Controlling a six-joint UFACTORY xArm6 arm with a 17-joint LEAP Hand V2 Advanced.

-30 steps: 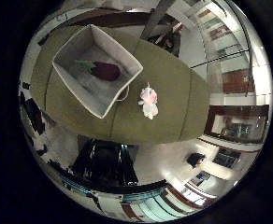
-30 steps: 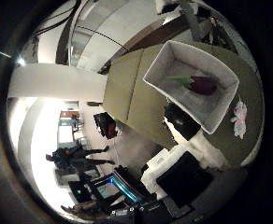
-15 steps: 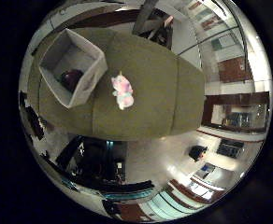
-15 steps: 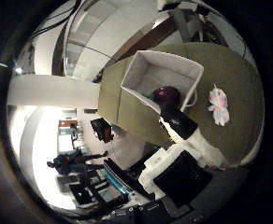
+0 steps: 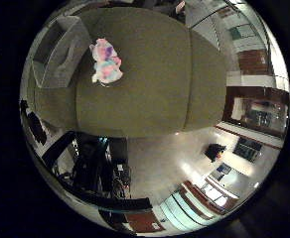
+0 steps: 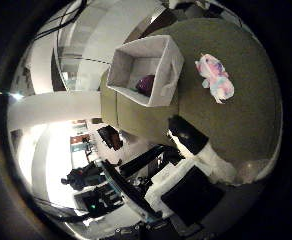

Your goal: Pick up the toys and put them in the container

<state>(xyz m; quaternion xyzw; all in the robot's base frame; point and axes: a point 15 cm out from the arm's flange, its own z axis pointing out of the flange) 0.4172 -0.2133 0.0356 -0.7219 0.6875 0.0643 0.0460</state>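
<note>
A pink, white and blue plush toy (image 6: pixel 215 78) lies on the olive green table (image 6: pixel 241 120), just beside the white fabric container (image 6: pixel 167 75). A dark purple toy (image 6: pixel 145 84) rests inside the container. My right hand (image 6: pixel 195 147) shows in the thumb side view as a black-tipped white finger that reaches out straight above the table, apart from both toys, with nothing held. The little finger side view shows the same plush toy (image 5: pixel 105 61) next to the container (image 5: pixel 60 52), and no part of the hand.
The oval table (image 5: pixel 150 84) stands on a pale shiny floor (image 5: pixel 180 163). Dark equipment and chairs (image 5: pixel 93 168) stand past the table's edge. A white column (image 6: pixel 51 107) rises beside the table.
Both views have shifted as the hand moved from above the container toward the plush toy. The container now sits at the little finger side picture's edge and the plush toy looks larger. The toys have not moved.
</note>
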